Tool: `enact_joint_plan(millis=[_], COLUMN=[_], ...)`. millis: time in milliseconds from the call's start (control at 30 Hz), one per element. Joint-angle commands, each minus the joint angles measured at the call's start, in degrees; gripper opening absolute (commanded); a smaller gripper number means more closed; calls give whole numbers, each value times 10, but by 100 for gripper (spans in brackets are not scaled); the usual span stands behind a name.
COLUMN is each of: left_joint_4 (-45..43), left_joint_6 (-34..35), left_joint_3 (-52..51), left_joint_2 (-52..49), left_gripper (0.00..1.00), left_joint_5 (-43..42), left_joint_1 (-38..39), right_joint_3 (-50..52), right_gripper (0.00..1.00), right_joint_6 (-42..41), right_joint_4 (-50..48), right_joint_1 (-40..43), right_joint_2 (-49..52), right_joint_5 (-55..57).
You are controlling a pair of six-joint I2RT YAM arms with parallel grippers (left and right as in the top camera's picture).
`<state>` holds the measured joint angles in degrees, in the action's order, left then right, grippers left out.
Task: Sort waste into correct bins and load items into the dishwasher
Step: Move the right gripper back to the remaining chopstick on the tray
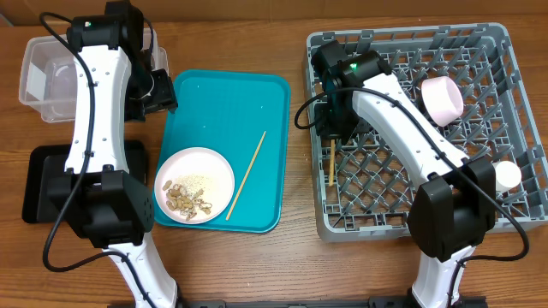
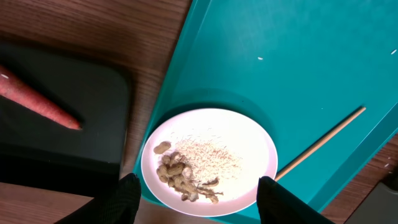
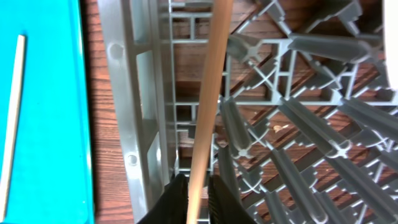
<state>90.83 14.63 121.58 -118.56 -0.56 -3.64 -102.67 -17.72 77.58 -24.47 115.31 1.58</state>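
A teal tray [image 1: 227, 111] lies flat on the wooden bench [image 1: 295, 257], left of the middle. It is rectangular with rounded corners and a low raised rim, its long sides running front to back. The bench is brown, with grain running left to right.

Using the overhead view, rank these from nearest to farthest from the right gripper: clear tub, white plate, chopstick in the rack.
1. chopstick in the rack: between the right gripper's fingertips.
2. white plate: on the teal tray.
3. clear tub: far left, past the tray.
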Motion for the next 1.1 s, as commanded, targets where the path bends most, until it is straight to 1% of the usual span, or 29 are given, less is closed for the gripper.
enact_joint_plan(millis=[0, 167, 267, 333, 400, 500, 533, 567, 733, 833, 900, 1067], left_joint_4=[0, 0, 0, 0, 0, -1, -1, -1, -1, -1, -1, -1], left_joint_6=[8, 8, 8, 8, 8, 8, 8, 8, 8, 8, 8, 8], left_joint_3=[1, 1, 1, 1, 1, 1, 1, 1, 1, 1, 1, 1], left_joint_2=[-3, -3, -3, -3, -3, -3, -3, -3, -3, -3, -3, -3], left_gripper=[62, 62, 62, 62, 62, 62, 62, 62, 62, 62, 62, 62], left_joint_5=[7, 8, 8, 7, 8, 7, 8, 8, 8, 8, 7, 8], left_joint_1=[-2, -2, -2, -2, -2, -2, -2, -2, -2, -2, -2, -2], right_joint_3=[1, -8, -26, -33, -33, -32, -31, -30, -22, -22, -22, -22], right_gripper=[18, 21, 21, 21, 27, 45, 49, 50, 50, 50, 50, 50], right_joint_6=[2, 2, 2, 2, -3, -30, -38, -45, -105, -178, -212, -249], right_joint_4=[-1, 9, 9, -8, -33, -66, -74, -78, -103, -107, -119, -160], right_joint_1=[-4, -4, -5, -9, -18, -44, -55, -63, -127, -158, -173, -186], right_joint_2=[-4, -10, -26, -41, -53, -55, -50, -46, -3, 31, 54, 99], right_joint_5=[-13, -24, -83, -138, -176, -195, -195, -195, -186, -127, -86, -66])
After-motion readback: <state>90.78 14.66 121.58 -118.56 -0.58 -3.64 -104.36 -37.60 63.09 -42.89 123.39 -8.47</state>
